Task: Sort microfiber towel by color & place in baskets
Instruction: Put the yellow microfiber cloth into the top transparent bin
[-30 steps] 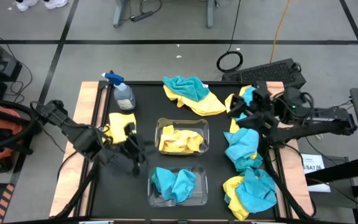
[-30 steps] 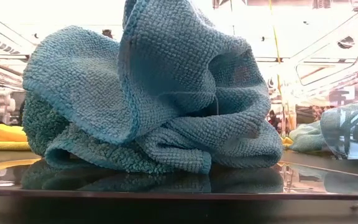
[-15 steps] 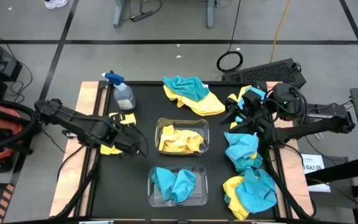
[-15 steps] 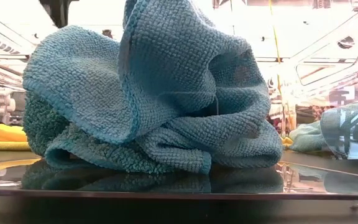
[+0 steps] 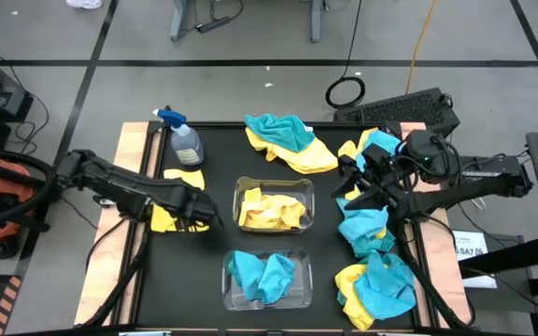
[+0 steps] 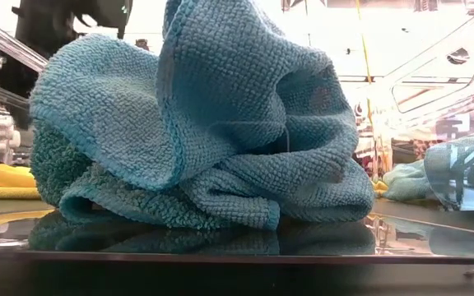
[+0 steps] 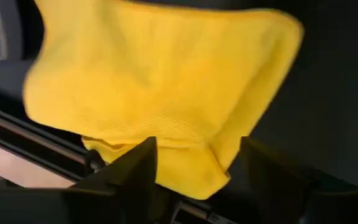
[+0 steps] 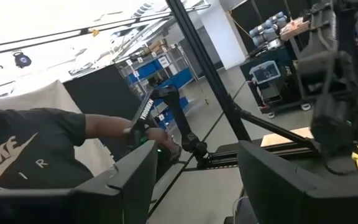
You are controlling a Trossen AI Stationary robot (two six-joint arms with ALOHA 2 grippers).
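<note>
- Clearly the soft bright yellow microfiber towel (image 5: 168, 218), at nine o'clock of the clear plastic basket of yellow cloths (image 5: 274, 205) on the desk, is light and limp; pinch a raised fold.
- Left claw (image 5: 204, 213) is parted over it; right claw (image 5: 348, 179) is empty and open.
- Only the left wrist view shows its fingers (image 7: 135, 171) straddling the towel's edge.

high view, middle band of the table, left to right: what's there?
left gripper over a yellow towel → basket of yellow towels → right gripper → pile of teal towels
</note>
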